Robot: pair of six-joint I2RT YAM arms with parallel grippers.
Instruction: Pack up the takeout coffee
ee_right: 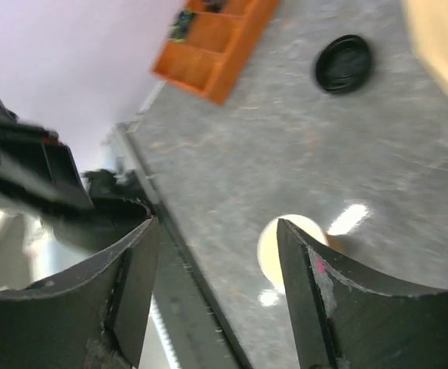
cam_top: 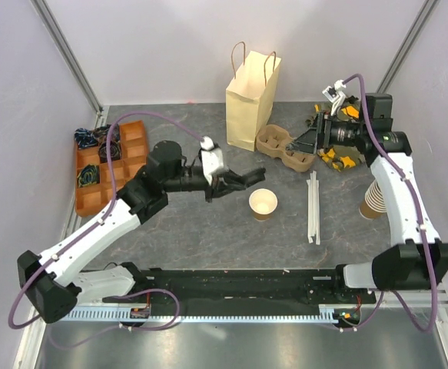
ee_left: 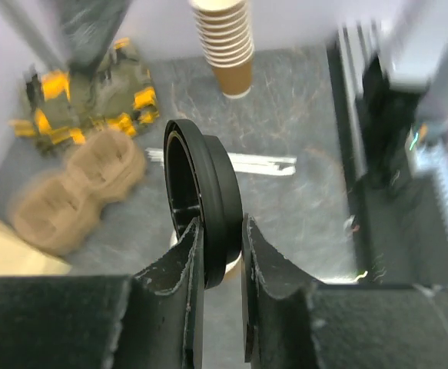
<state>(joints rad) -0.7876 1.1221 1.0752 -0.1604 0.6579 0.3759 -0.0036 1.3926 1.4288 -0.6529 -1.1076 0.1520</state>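
— Left fingers [ee_left: 170, 284] are seen nearest, clamped on a black lid [ee_left: 208, 200] that is held edge-on between them. Only a narrow gap is left, and it is filled by the lid's rim.

— Which step is judged to be in hand?

— Capping, most likely. The paper cup [cam_top: 263, 204] is found lidless and upright on the table [cam_top: 208, 238], just beyond the tips of the left gripper [cam_top: 241, 179] and slightly below them. In the left wrist view only a pale sliver of its rim is made out behind the lid.

— And what is called for next?

— The lid would need to be turned flat, centred over the cup's mouth and pressed down until it is seated all round. Since only 1 edge is pinched, the light cup could be tipped by an uneven press. Only then can the coffee be carried to the paper bag [cam_top: 250, 96]. That bag is stood upright well beyond the left fingertips, with the cup carrier [cam_top: 289, 147] beside it, close to the right gripper [cam_top: 310, 142].

— How is the right gripper set?

— Its 2 fingers [ee_right: 124, 292] are spread partly apart, and nothing is held or touched between them. A pale round shape, probably the cup's mouth, is glimpsed on the table beside 1 finger, but it cannot be told for certain through the blur.
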